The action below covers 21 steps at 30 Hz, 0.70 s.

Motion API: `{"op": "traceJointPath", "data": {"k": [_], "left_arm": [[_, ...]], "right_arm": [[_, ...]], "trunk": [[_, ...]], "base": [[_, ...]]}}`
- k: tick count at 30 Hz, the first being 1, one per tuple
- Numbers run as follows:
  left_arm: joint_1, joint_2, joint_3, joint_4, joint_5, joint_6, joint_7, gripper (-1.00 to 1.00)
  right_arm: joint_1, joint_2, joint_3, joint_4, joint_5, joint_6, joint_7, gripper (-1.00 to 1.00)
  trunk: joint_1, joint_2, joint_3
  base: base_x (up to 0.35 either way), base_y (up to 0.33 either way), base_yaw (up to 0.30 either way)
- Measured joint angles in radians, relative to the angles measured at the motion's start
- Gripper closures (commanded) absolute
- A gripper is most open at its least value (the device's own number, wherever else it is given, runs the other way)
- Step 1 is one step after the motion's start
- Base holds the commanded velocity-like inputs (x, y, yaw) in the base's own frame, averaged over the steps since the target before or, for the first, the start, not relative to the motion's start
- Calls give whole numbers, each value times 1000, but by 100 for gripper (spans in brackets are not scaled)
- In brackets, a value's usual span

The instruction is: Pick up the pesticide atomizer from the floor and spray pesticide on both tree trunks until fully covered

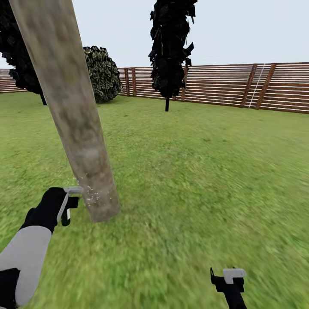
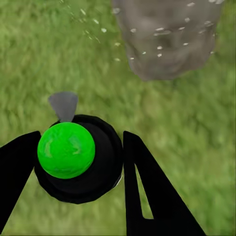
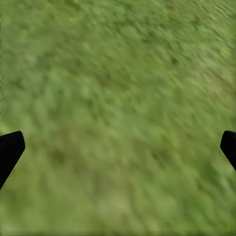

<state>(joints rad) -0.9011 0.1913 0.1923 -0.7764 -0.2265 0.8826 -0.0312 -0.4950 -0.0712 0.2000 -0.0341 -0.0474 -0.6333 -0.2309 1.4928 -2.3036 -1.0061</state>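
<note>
A pale, mottled grey-brown tree trunk (image 1: 81,141) rises from the lawn at the left, slanting in the head view; its crown is out of frame. My left gripper (image 1: 70,205) is low beside the trunk's base, shut on the pesticide atomizer (image 2: 81,162). The atomizer is a round black bottle seen from above, with a bright green top and a small grey nozzle (image 2: 64,105) aimed toward the trunk (image 2: 164,42). White spray droplets (image 1: 89,193) speckle the air and the bark near the base. My right gripper (image 1: 227,278) hangs open over bare grass at the lower right, holding nothing.
Green lawn stretches all around. A brown slatted wooden fence (image 1: 223,86) closes the back. A narrow black conifer (image 1: 169,51) stands mid-background, a round dark bush (image 1: 103,74) to its left, and another dark conifer (image 1: 19,60) behind the trunk.
</note>
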Motion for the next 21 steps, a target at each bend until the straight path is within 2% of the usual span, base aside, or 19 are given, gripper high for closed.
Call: {"op": "traceJointPath", "data": {"k": [2, 4, 7, 11, 21], "left_arm": [[2, -1, -5, -3, 7, 1, 2, 100], [-5, -22, -4, -4, 14, 1, 4, 100], [-9, -49, -5, -5, 6, 2, 5, 100], [-3, -43, -6, -7, 3, 1, 2, 100], [3, -53, -8, -6, 3, 0, 6, 100]], "right_arm": [[0, 1, 0, 0, 0, 0, 0, -100], [0, 1, 0, 0, 0, 0, 0, -100], [0, 1, 0, 0, 0, 0, 0, -100], [0, 1, 0, 0, 0, -1, 0, -100], [0, 1, 0, 0, 0, -1, -1, -100]], "trunk": [[0, 0, 0], [0, 0, 0], [0, 0, 0], [0, 0, 0], [0, 0, 0]], "base": [[0, 0, 233], [0, 0, 265], [0, 0, 276], [0, -105, 132], [16, -266, 3]]}}
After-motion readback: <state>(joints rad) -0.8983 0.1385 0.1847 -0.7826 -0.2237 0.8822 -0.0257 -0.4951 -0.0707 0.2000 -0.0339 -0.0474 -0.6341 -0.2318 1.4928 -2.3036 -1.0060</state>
